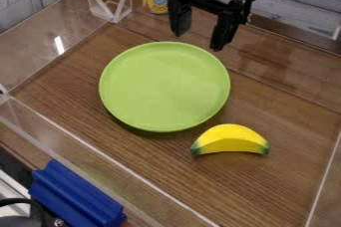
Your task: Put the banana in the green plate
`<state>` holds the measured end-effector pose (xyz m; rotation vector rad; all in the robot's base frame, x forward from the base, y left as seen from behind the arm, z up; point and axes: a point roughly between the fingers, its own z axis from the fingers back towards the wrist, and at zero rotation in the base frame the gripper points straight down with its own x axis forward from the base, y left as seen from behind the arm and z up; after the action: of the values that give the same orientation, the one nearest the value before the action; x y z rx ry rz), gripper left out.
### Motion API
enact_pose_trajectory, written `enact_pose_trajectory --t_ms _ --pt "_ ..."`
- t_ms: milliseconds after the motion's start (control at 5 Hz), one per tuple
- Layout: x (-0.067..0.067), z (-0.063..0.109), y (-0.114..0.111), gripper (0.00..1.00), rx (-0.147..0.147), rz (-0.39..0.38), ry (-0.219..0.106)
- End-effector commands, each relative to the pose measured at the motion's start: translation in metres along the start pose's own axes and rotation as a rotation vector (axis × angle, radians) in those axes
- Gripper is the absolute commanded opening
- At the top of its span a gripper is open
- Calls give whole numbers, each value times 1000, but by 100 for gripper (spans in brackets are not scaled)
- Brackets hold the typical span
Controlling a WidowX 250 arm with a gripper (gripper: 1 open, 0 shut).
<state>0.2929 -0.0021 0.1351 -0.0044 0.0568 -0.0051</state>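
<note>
Hovering my black pincer, jaws apart, beyond round lime-green plate. Stubby yellow plastic banana near plate's front rim: descend centred, squeeze across narrow width.

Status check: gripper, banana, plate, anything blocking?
Gripper open, empty, above plate's far edge. Banana on table, beside green plate, outside it. Nothing in the way.
</note>
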Motion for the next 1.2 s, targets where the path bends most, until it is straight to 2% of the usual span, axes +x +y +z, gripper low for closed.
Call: enact_pose_trajectory --t_ms 0,200,400,600,1000 --pt "-11 -3 -17 100 1 -147 -8" --pt "-26 -8 -38 100 5 -338 -25" --pt "-36 -13 -57 100 15 -518 -41" --pt "-37 -19 -64 100 18 -604 -45" --pt "-38 -38 -75 100 24 -665 -61"
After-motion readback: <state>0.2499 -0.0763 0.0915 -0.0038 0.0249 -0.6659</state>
